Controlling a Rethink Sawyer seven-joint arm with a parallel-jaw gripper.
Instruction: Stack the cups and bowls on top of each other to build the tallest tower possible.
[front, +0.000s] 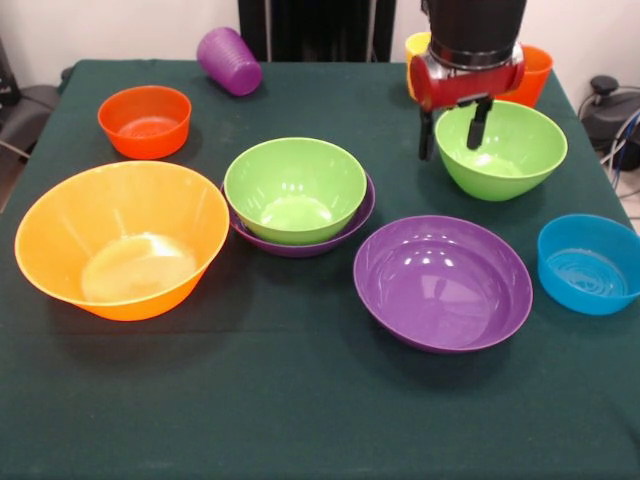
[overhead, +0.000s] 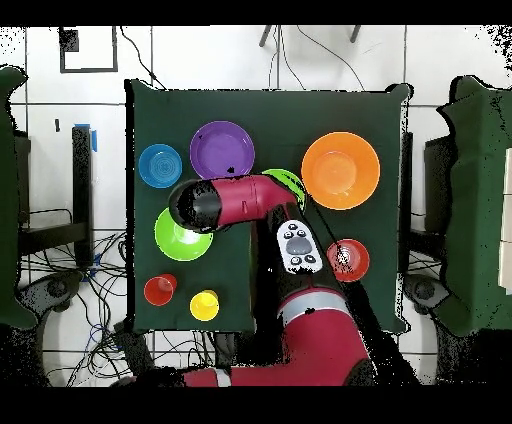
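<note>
While the gripper (front: 454, 128) hangs over the near rim of the right-hand green bowl (front: 505, 150), its fingers (front: 479, 122) stand parted and empty astride that rim, apparently positioned to pinch it. One green bowl (front: 294, 187) already nests in a purple bowl (front: 300, 243) at the worktop (front: 300, 410) centre, the only stack begun.

Bright, even overhead light (soft shadows) leaves white glare in the purple bowl (front: 443, 283).
</note>
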